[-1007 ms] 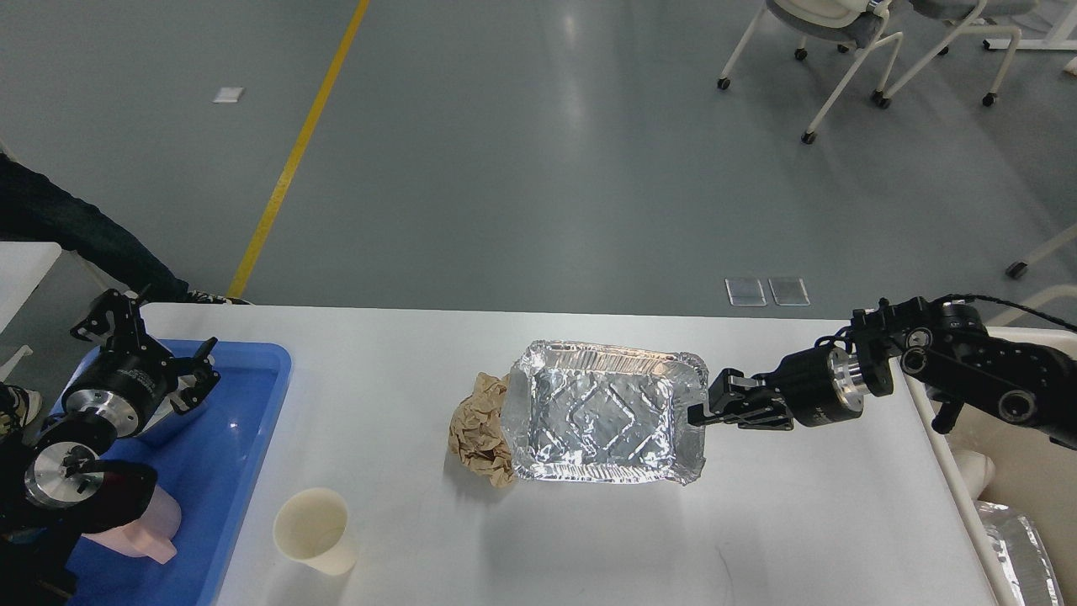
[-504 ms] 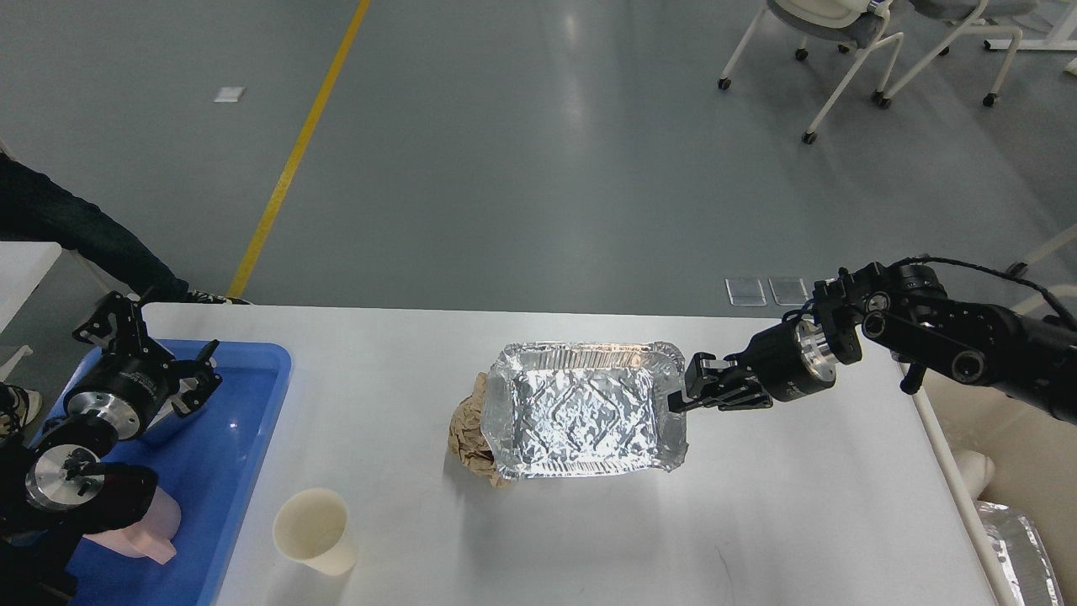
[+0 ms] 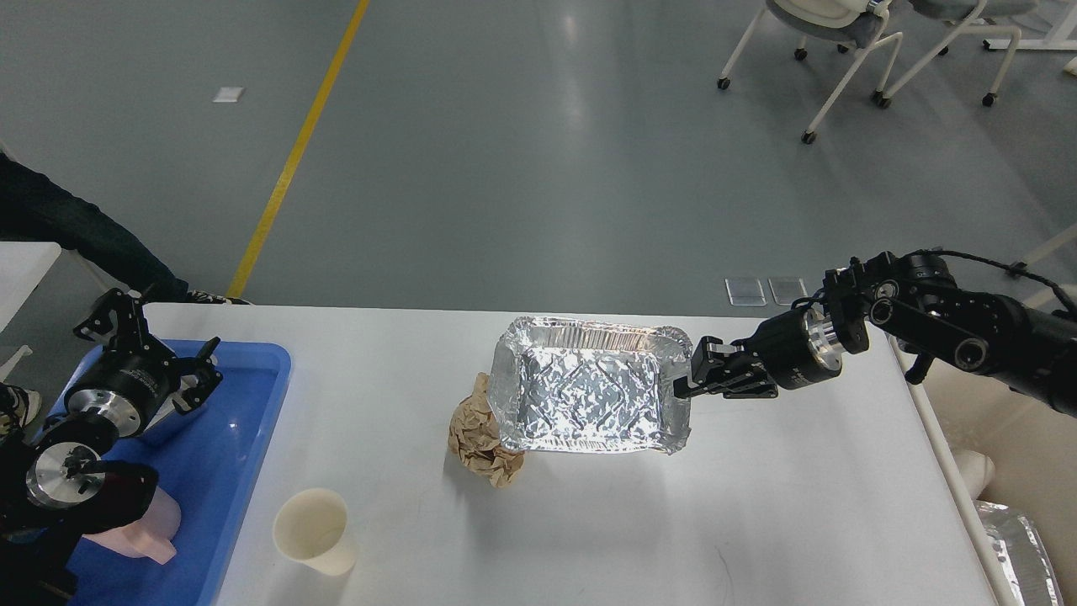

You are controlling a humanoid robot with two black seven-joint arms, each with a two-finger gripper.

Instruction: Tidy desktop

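Note:
The white desktop (image 3: 757, 505) carries a silver foil tray (image 3: 589, 391), a crumpled brown paper ball (image 3: 480, 433) and a cream paper cup (image 3: 313, 530). My right gripper (image 3: 686, 383) is shut on the foil tray's right rim and holds the tray tilted, with its left end over the top of the paper ball. My left gripper (image 3: 151, 337) is open and empty at the far left, above the blue tray (image 3: 244, 471). The paper cup stands upright near the front left, just right of the blue tray.
A pink object (image 3: 139, 526) and a grey metal item (image 3: 168, 421) lie in the blue tray, partly hidden by my left arm. A cream bin (image 3: 1010, 471) with foil inside stands off the desktop's right edge. Chairs stand on the floor at the far right.
My right gripper has carried the foil tray left and towards the far edge, so more of the paper ball shows. The left arm has not moved.

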